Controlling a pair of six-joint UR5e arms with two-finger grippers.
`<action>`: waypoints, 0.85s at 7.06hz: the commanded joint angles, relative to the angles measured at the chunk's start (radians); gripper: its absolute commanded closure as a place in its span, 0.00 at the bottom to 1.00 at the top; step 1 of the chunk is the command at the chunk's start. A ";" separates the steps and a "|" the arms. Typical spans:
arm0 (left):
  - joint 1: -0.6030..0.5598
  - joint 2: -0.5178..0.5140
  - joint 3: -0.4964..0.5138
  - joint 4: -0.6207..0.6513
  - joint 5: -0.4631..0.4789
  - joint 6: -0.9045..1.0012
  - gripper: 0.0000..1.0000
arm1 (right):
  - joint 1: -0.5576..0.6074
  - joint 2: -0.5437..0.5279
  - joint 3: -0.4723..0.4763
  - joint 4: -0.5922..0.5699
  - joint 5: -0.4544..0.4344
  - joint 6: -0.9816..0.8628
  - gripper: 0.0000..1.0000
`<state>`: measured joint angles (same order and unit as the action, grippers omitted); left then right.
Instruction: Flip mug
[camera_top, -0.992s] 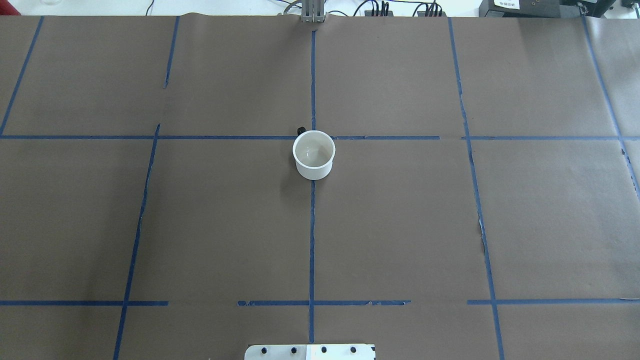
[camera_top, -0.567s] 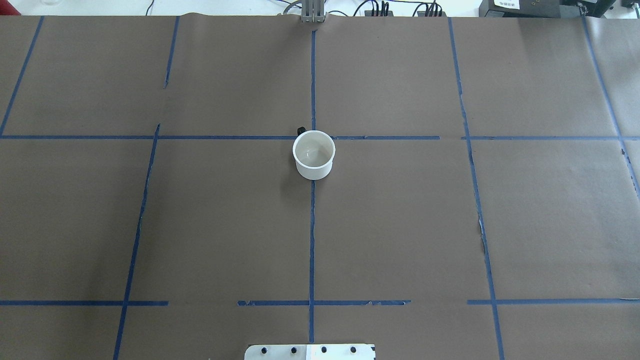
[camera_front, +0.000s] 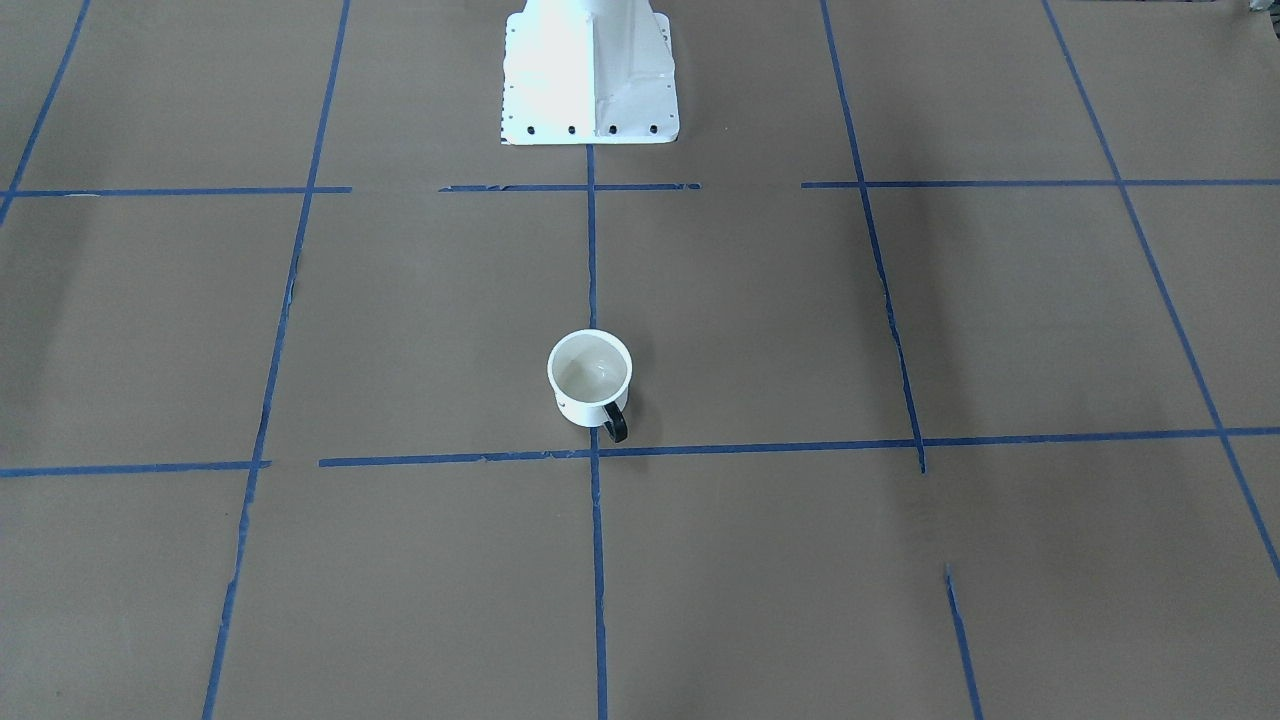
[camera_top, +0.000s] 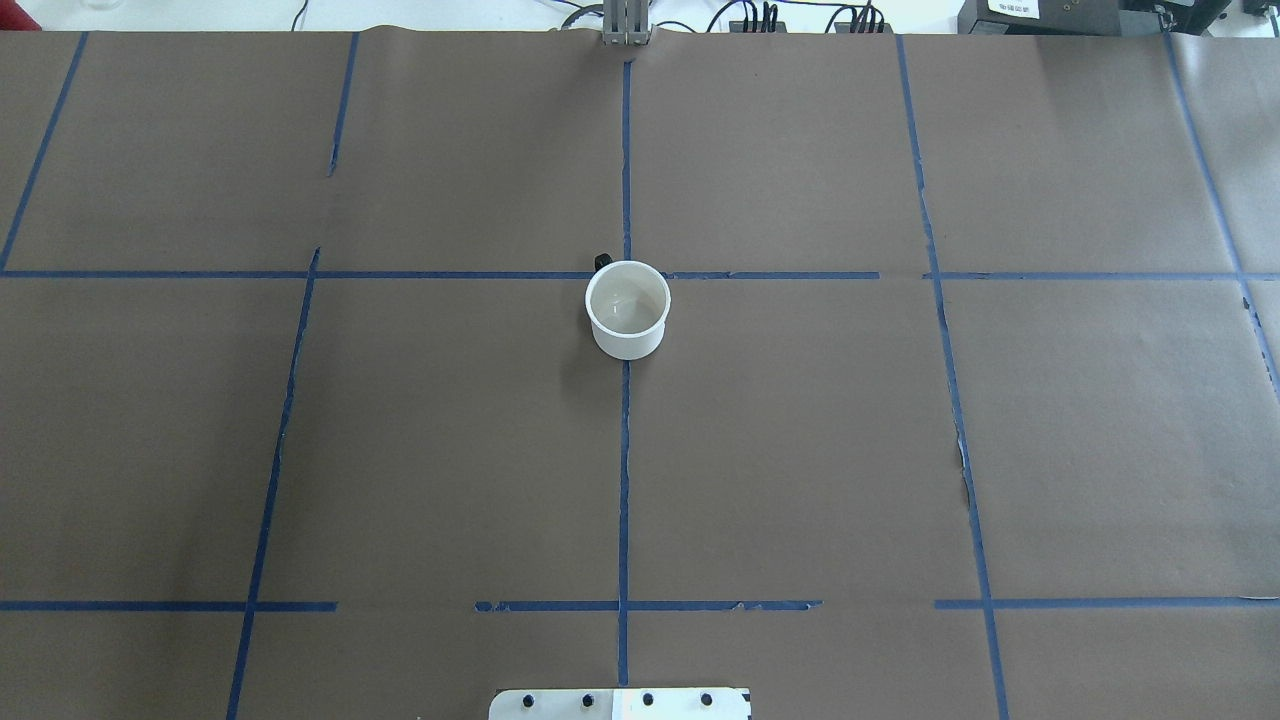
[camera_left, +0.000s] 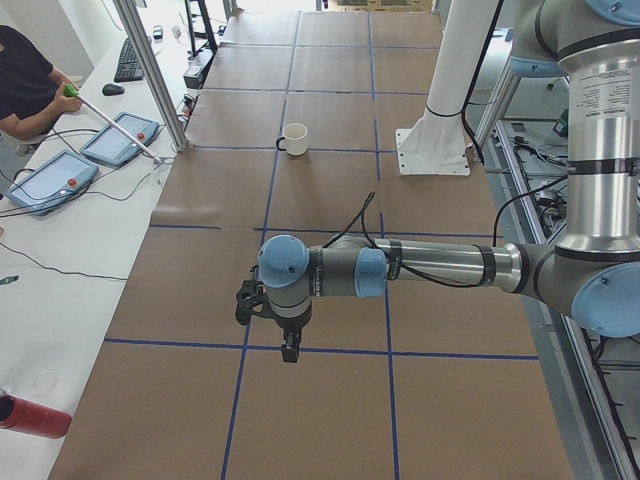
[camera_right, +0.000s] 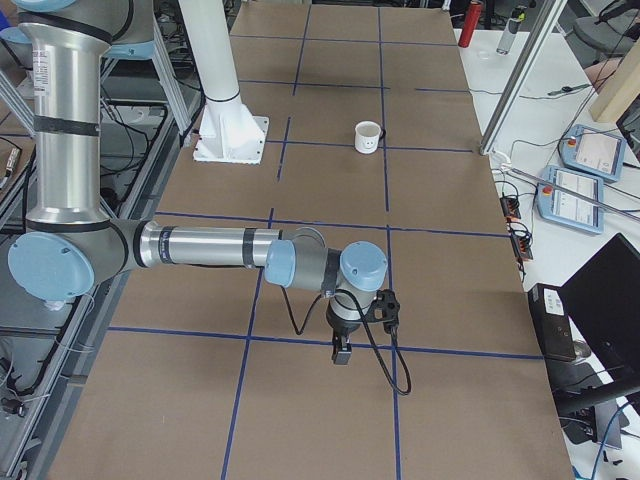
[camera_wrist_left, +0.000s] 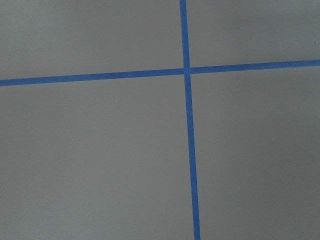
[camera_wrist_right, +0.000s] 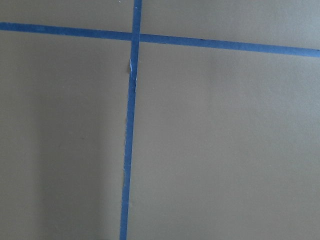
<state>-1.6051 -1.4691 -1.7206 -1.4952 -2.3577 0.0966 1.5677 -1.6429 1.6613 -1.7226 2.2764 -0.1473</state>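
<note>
A small white cylindrical mug (camera_top: 627, 308) stands upright with its mouth up and its glossy, pale inside empty. It sits on a crossing of blue tape lines (camera_top: 624, 480) on the matte brown paper (camera_top: 800, 450) that covers the table. Its black loop handle (camera_front: 617, 422) points away from the robot and is mostly hidden from overhead. The left gripper (camera_left: 288, 350) and right gripper (camera_right: 342, 352) hang over bare paper, well apart from the mug. Whether either one is parted or closed cannot be told.
</note>
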 joint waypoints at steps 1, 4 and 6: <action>-0.002 -0.011 -0.005 0.041 0.001 0.002 0.00 | 0.000 0.000 0.000 0.000 0.000 0.000 0.00; -0.016 -0.010 -0.008 0.085 0.003 0.085 0.00 | 0.000 0.000 0.000 0.000 0.000 0.000 0.00; -0.050 -0.011 -0.001 0.092 -0.002 0.101 0.00 | 0.000 0.000 0.000 0.000 0.000 0.000 0.00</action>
<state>-1.6424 -1.4785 -1.7250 -1.4066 -2.3573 0.1840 1.5677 -1.6429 1.6613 -1.7227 2.2764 -0.1473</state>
